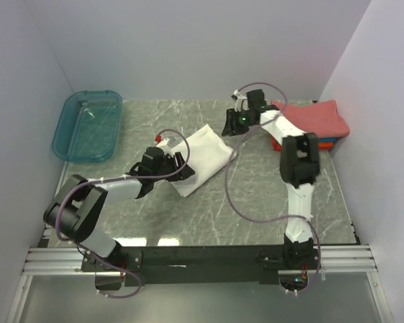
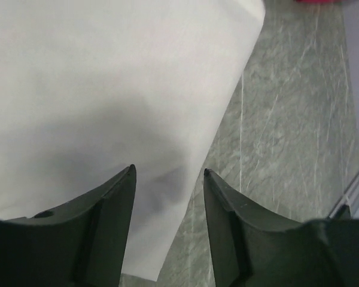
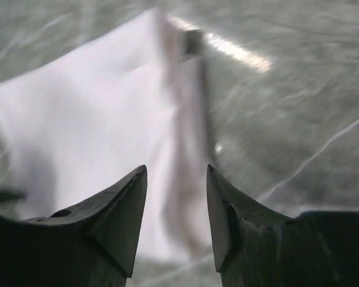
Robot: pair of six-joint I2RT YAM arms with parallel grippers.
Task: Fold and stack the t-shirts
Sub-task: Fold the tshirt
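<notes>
The white tee [image 1: 200,157] lies folded into a rough rectangle in the middle of the table. It fills the left wrist view [image 2: 107,89] and shows in the right wrist view [image 3: 102,131]. My left gripper [image 1: 182,166] is open and empty over the tee's near left edge. My right gripper [image 1: 230,122] is open and empty just past the tee's far right corner. The coral-red tee [image 1: 316,118] tops a folded stack with orange and blue tees at the far right.
A teal plastic bin [image 1: 87,124] stands at the far left of the marbled grey table [image 1: 256,215]. White walls close in the left, back and right. Purple cables loop from both arms over the table.
</notes>
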